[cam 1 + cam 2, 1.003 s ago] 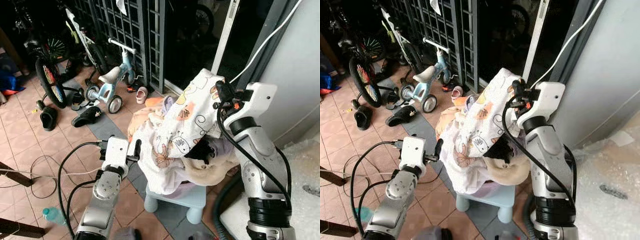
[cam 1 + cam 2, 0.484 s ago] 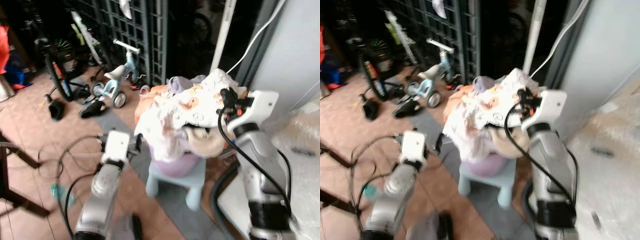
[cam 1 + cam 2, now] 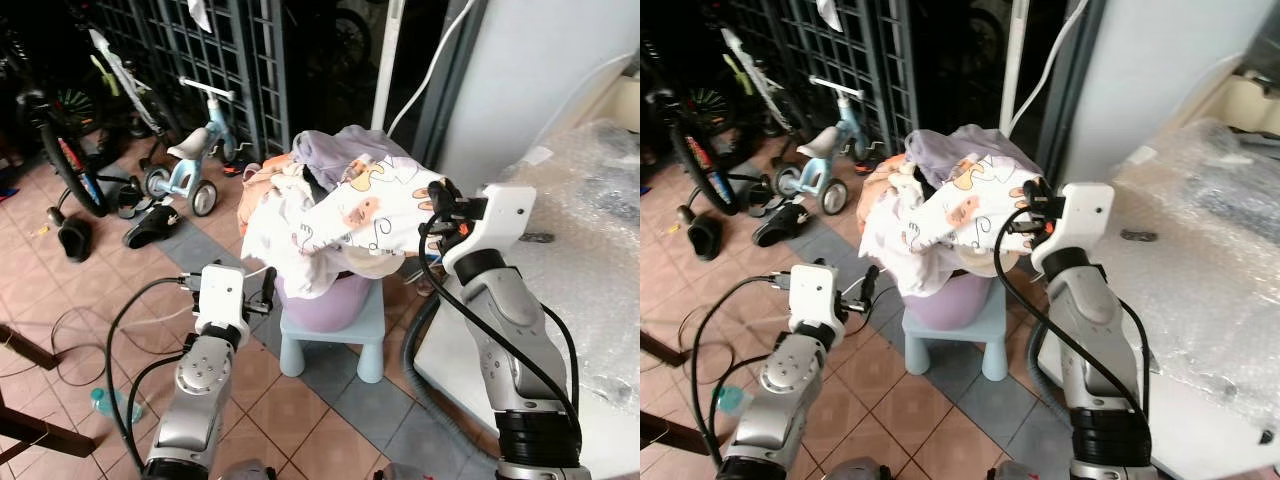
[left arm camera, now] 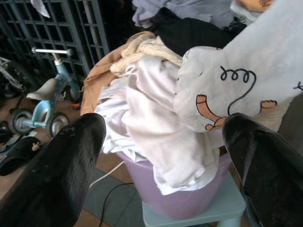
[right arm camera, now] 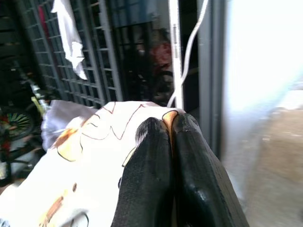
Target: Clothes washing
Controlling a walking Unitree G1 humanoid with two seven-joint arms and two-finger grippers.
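On a tiled porch [image 3: 60, 270] crowded with bicycles, a child's blue balance bike [image 3: 195, 160] and scattered sandals, a humanoid robot stands over a lavender laundry tub [image 3: 325, 298] heaped well past its rim with clothes, the tub perched on a small pale-blue plastic stool [image 3: 345, 335]. To the robot's right stands a white washing machine draped in bubble wrap, with a grey hose [image 3: 425, 375] curling along the floor at its foot. The right tool [image 5: 169, 142], raised beside the pile, has its two black fingers pressed together on the edge of a white cartoon-print garment [image 3: 375, 215] — the cloth stretches from that pinch back down onto the heap, so the piece is only partly lifted and its far end still lies among the other laundry. The left tool [image 4: 163, 161] waits lower, just short of the tub, fingers spread wide and holding nothing, pointed at the white and tan clothes [image 4: 142, 90] spilling over the near side. The job looks to be at its opening stage: one item gripped, the whole load still in the tub, and the carrying, loading and washing all still ahead — the lifted garment first needs to come free of the tangle without dragging its neighbours off the stool.
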